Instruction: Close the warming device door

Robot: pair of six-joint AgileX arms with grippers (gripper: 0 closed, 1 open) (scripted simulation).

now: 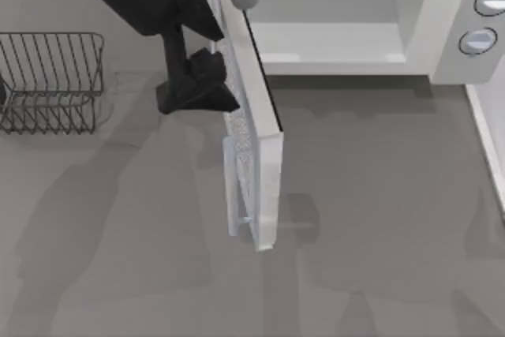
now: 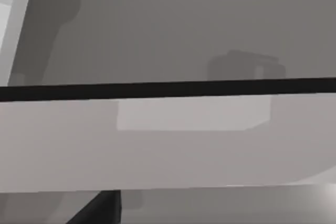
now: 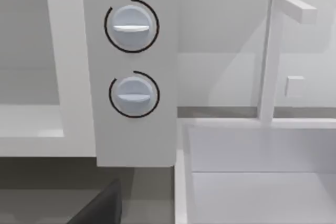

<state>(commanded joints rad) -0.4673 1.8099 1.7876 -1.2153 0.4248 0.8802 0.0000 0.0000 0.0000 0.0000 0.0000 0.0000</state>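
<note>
the warming device (image 1: pixel 442 29) sits at the far edge of the bench (image 1: pixel 379 219), toward the top view's right. it is a white box with a pale open cavity and two round grey-blue knobs (image 3: pixel 131 24) stacked on its side panel. the door (image 1: pixel 264 132) stands swung out from the cavity's left edge, roughly square to the front, its long axis running from the hinge toward the near side of the bench. it is a flat white panel with a dark strip along its inner face, a translucent grey window, and a pale bar handle (image 1: pixel 235 187) on the outer side near the free end.

the left pincer (image 1: pixel 197 84) is just beside the door's outer face, near the hinge end; it may be touching, and i cannot tell how its fingers are set.

a dark wire rack (image 1: pixel 51 80) rests at the bench's left. beside the warming device, the right wrist view shows a white sink (image 3: pixel 262 171) with a faucet (image 3: pixel 273 51).
</note>
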